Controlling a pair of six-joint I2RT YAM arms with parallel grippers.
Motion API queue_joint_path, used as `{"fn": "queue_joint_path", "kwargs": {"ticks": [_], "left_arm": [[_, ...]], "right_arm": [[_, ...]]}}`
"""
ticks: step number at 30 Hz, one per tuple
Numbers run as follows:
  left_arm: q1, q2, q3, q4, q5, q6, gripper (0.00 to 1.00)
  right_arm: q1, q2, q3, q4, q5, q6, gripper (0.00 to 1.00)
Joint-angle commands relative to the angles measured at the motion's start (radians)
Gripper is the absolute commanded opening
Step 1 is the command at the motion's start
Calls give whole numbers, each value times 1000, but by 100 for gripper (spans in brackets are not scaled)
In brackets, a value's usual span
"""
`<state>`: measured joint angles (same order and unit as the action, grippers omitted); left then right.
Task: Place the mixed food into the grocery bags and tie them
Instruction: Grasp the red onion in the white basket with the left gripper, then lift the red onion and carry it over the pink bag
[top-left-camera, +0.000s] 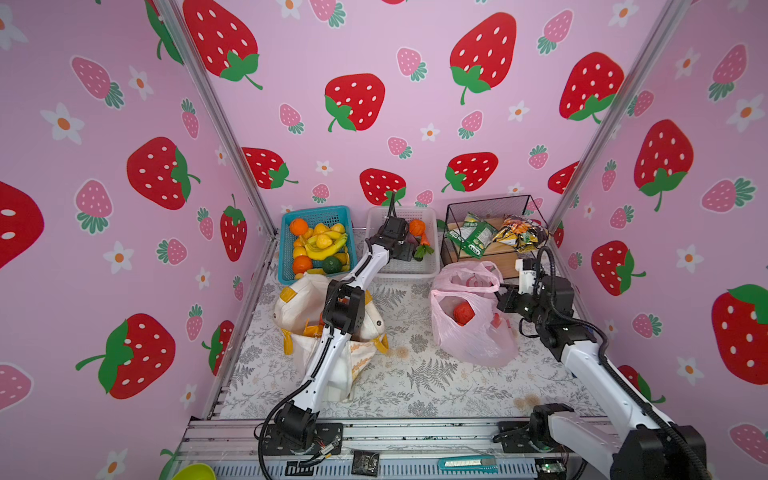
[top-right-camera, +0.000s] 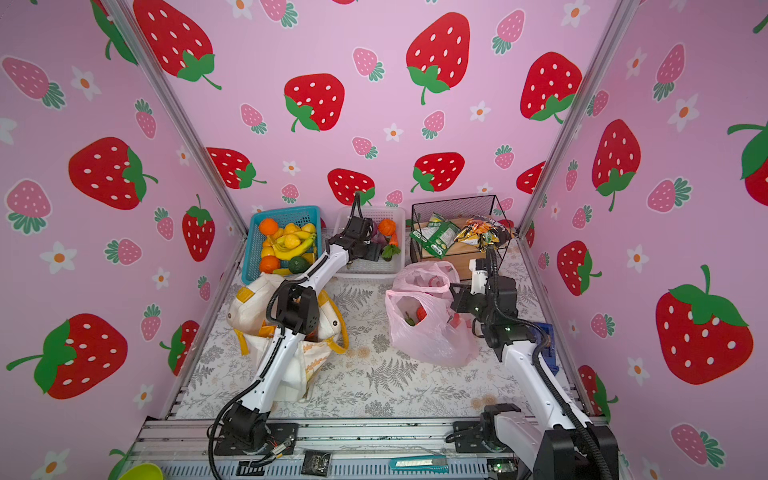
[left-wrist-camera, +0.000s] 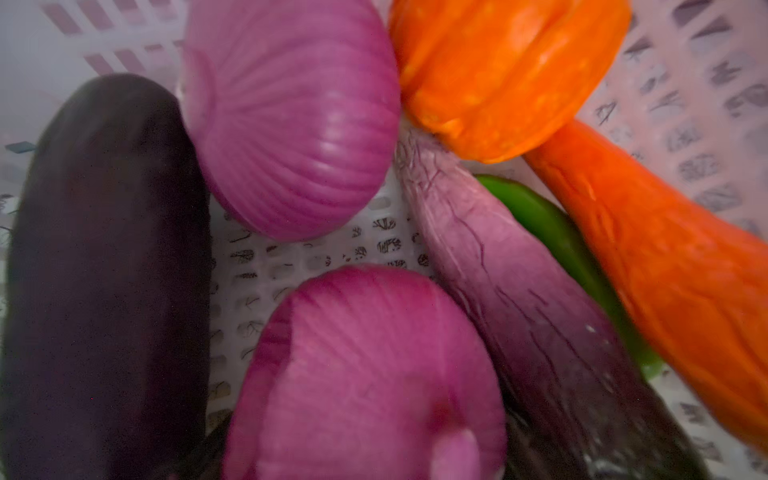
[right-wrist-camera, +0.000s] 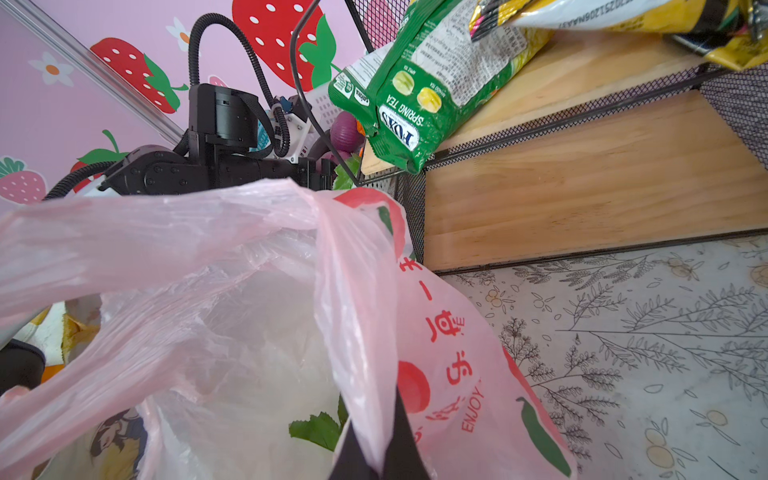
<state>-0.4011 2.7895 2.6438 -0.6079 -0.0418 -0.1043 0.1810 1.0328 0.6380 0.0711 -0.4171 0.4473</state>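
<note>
My left gripper (top-left-camera: 409, 249) is down inside the white basket (top-left-camera: 409, 272) among the toy vegetables, and its fingers are hidden. The left wrist view is filled by a dark eggplant (left-wrist-camera: 108, 270), two purple onions (left-wrist-camera: 291, 124), an orange pumpkin (left-wrist-camera: 507, 70), a carrot (left-wrist-camera: 665, 270) and a purple sweet potato (left-wrist-camera: 519, 291). My right gripper (right-wrist-camera: 376, 457) is shut on the rim of the pink plastic bag (top-left-camera: 469, 328), which holds a red tomato (top-left-camera: 463, 312). The cream canvas tote (top-left-camera: 299, 307) lies under my left arm. Snack packets (top-left-camera: 471, 237) lie in the black wire basket (top-left-camera: 486, 203).
A blue basket (top-left-camera: 286, 266) of oranges, lemons and bananas stands at the back left. The wire basket sits on the table just behind the pink bag. A utility knife (top-left-camera: 467, 463) lies on the front rail. A green bowl (top-left-camera: 193, 473) is at the front left.
</note>
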Motion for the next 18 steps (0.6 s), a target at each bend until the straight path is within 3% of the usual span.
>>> {"fn": "queue_joint_path", "kwargs": {"ticks": [1, 7, 18], "left_arm": [[-2, 2, 42, -4, 13, 12, 72], [-2, -60, -11, 5, 23, 6, 52], [-20, -493, -435, 166, 66, -29, 41]], "right_arm": [[-2, -1, -13, 28, -11, -10, 0], [-2, -2, -16, 27, -11, -9, 0], [-2, -11, -18, 26, -23, 2, 0]]}}
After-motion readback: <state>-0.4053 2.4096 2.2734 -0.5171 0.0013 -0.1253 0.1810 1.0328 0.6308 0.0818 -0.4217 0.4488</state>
